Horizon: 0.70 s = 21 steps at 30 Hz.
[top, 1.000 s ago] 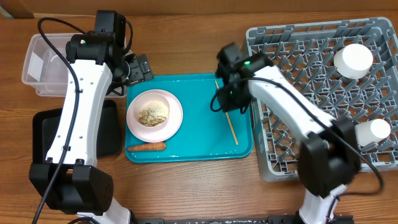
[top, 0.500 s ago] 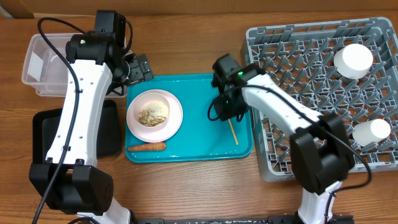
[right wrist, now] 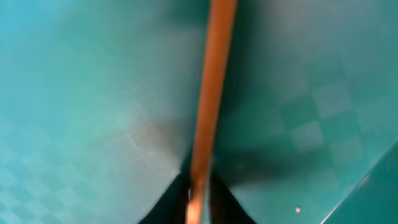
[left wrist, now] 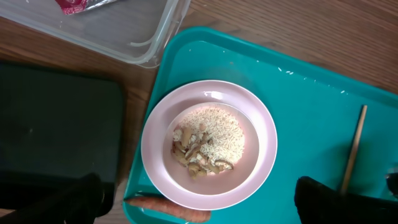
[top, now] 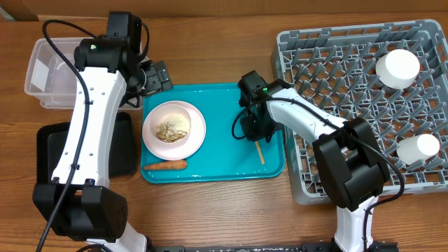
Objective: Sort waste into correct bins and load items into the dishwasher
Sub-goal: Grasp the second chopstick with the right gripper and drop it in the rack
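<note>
Right tool (top: 256, 134) was down on the right part of the teal tray (top: 217, 164), tips pinched together on the chopstick (right wrist: 208, 93). In the wrist view both black tips met the stick from either side. From overhead, the free end of the stick ran out from under the tool toward the tray's near-right corner. Couldn't tell whether it was lifted off the tray floor.

Left tool (top: 157, 75) hung above the tray's far-left corner with its fingers (left wrist: 68, 199) spread wide and nothing between them.

Pink plate (top: 198, 130) sat on the left half of the tray with the rice scraps (top: 173, 127) heaped in its middle. The carrot (top: 165, 166) lay just near of the plate, along the tray's near edge.

Clear tub (top: 42, 66) stood on the desk (top: 210, 42) at far left, with a red wrapper (left wrist: 74, 5) inside it. The black tray (top: 124, 147) sat near of the tub, left of the teal tray.

Grey dish rack (top: 336, 77) was at the right, touching the teal tray's right edge. Two white vessels sat in it: one (top: 397, 68) at far right, the other (top: 418, 148) nearer.
</note>
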Available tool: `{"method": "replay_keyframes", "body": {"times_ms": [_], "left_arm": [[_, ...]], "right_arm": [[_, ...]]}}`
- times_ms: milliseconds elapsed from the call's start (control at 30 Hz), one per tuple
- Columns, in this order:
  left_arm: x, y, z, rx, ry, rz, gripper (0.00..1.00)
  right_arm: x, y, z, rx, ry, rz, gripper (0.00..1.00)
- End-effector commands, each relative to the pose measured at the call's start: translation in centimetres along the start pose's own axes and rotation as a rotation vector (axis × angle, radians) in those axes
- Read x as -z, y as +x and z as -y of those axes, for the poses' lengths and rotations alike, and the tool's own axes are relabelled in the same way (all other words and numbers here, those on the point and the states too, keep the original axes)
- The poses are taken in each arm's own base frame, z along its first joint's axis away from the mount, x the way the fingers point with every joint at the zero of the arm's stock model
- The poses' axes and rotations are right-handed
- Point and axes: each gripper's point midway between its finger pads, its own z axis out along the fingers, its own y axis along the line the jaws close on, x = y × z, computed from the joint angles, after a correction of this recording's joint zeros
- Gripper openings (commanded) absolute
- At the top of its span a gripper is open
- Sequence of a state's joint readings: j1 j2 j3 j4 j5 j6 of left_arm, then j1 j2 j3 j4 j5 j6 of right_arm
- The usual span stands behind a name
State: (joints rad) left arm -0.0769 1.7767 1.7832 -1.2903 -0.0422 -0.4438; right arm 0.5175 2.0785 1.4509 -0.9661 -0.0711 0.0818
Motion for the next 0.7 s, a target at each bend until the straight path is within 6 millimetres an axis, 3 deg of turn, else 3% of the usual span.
{"method": "replay_keyframes", "body": {"times_ms": [0, 133, 233, 433, 567, 667], "left_arm": [[0.8, -0.5, 0.1, 0.013, 0.003, 0.028, 1.0], [0.8, -0.5, 0.1, 0.012, 0.003, 0.028, 1.0], [0.8, -0.5, 0.1, 0.013, 0.004, 0.027, 1.0], [0.8, -0.4, 0.1, 0.012, 0.003, 0.027, 1.0], [0.8, -0.4, 0.1, 0.012, 0.003, 0.027, 1.0], [0.8, -0.4, 0.1, 0.012, 0.003, 0.027, 1.0]], "right_arm": [[-1.3, 1.3, 0.4, -0.028, 0.01, -0.048, 0.07], [-0.8, 1.5, 0.3, -0.033, 0.012, -0.061, 0.04], [1.3, 0.6, 0.1, -0.034, 0.009, -0.039, 0.04], [11.4, -3.9, 0.2, -0.035, -0.018, 0.2, 0.04], [17.1, -4.5, 3.5, -0.084, 0.07, 0.325, 0.04], [18.1, -3.3, 6.6, -0.128, 0.138, 0.307, 0.04]]}}
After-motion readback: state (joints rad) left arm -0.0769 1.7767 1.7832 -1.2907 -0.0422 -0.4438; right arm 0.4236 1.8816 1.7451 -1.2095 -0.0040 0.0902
